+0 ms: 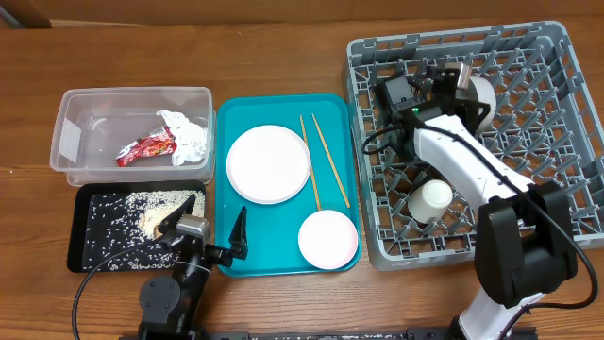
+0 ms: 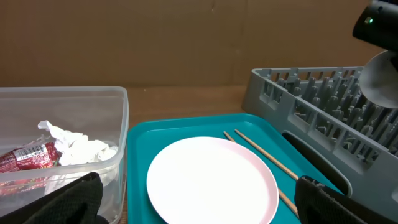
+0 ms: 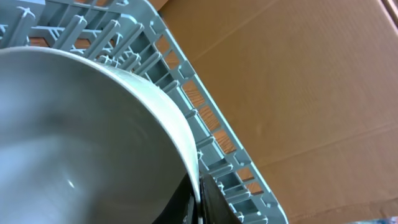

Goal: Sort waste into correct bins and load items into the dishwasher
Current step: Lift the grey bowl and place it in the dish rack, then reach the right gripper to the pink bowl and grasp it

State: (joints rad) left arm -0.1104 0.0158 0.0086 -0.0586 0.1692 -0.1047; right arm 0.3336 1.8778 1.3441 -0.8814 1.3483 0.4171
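Observation:
My right gripper [image 1: 461, 87] is shut on the rim of a white bowl [image 1: 482, 98], which it holds on edge inside the grey dishwasher rack [image 1: 557, 142]. The right wrist view shows the fingers pinching that bowl [image 3: 81, 124] by the rack wall [image 3: 205, 118]. A small white cup [image 1: 436, 196] stands in the rack. My left gripper [image 1: 209, 227] is open at the teal tray's near edge and faces the round white plate [image 1: 268, 163]. Two chopsticks [image 1: 321, 156] and a small white plate [image 1: 327, 238] lie on that tray. The clear tub [image 1: 94, 123] holds the red wrapper [image 1: 146, 146] and the tissue [image 1: 189, 134].
The teal serving tray [image 1: 236, 255] sits between the bins and the rack. The black tray [image 1: 94, 241] at the front left holds scattered rice [image 1: 156, 212] with brown scraps. My right arm stretches across the rack's left half. Brown cardboard stands behind the table.

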